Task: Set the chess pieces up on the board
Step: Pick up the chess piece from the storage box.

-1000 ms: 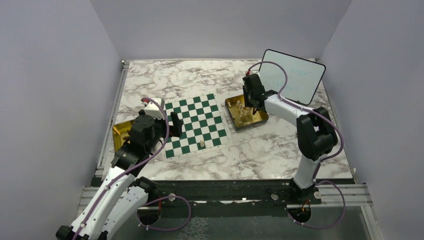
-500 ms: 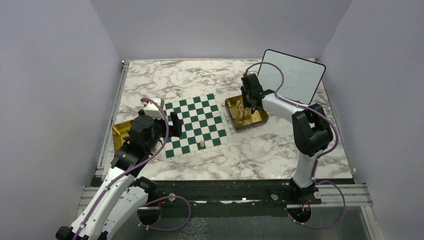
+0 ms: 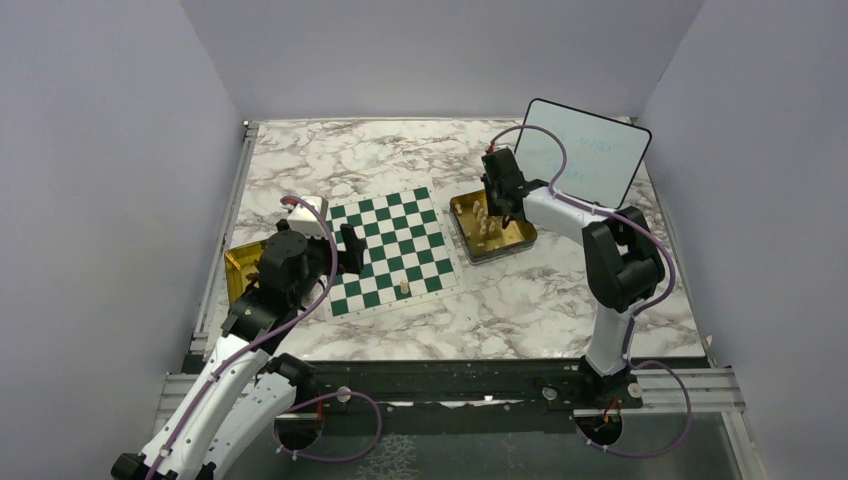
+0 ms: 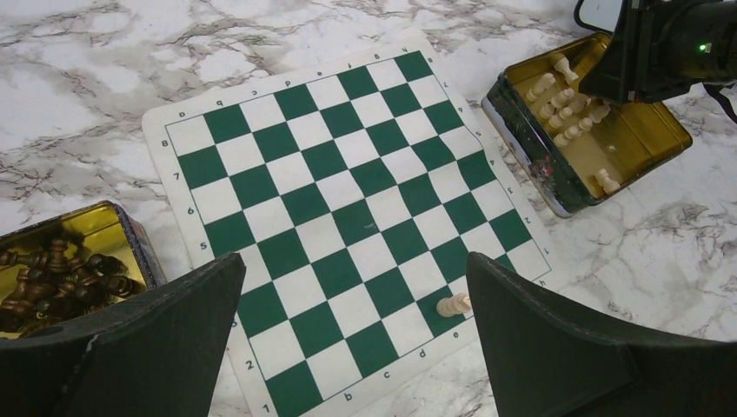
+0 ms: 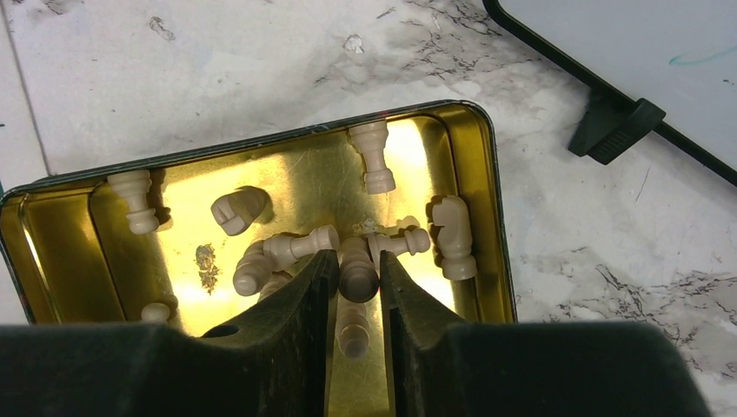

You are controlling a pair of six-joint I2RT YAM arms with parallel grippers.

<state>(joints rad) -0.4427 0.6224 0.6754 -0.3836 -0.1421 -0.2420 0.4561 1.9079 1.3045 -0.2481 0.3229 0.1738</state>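
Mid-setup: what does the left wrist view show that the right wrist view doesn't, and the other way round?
Left wrist only: the board, a lone piece on it near one edge, and the dark-piece tin beside the board.
Right wrist only: the right gripper with its fingers close on either side of a cream piece in the tin, though a firm grip can't be confirmed. It also shows the whiteboard's black foot.
Both: the gold tin holding cream pieces, on the marble table.
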